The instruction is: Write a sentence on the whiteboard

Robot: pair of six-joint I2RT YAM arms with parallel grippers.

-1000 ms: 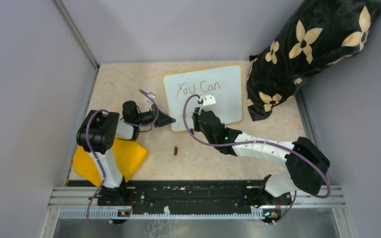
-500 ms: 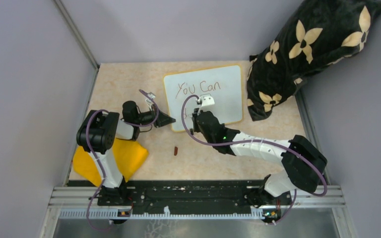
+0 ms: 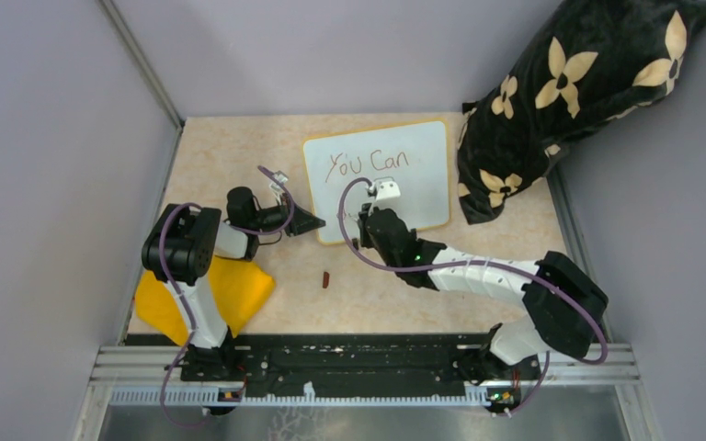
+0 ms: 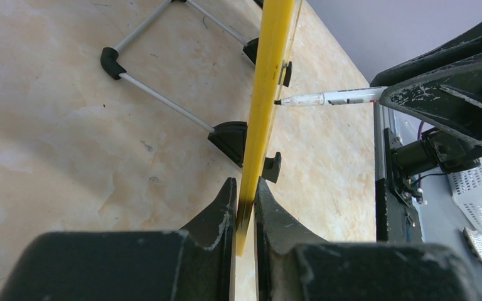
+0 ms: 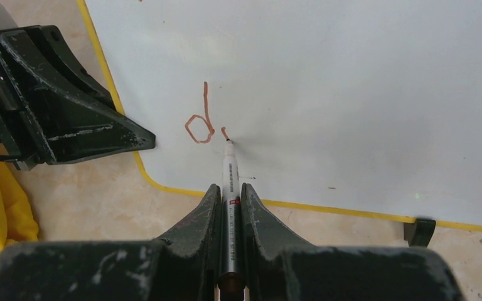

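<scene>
- Whiteboard [image 3: 420, 188] stood propped near the middle of the mottled beige table [image 3: 230, 156], with a thin yellow frame all round, leaning back on a wire stand [image 4: 163, 100] with black feet.
- On its top line the sentence [image 3: 368, 163] read "You Can" in thin reddish-brown ink. Lower down, the right wrist view showed a lone "d" with a short stroke just to its right.
- Left gripper [image 4: 245, 191] had its fingers pressed onto the board's yellow edge, pinching the lower left side (seen edge-on from that wrist).
- Right gripper [image 5: 229, 191] was clamped on a marker [image 5: 228, 169]. The barrel ran out between the fingers, and the tip touched the white surface at that short stroke.
- Yellow cloth [image 3: 239, 289] lay at the table's near left, partly under the left arm.
- Small dark red piece [image 3: 327, 278] sat on the table in front of the board; what it was could not be told.
- Black cushion with cream flowers [image 3: 570, 92] leaned at the far right, just beside the board's right edge.
</scene>
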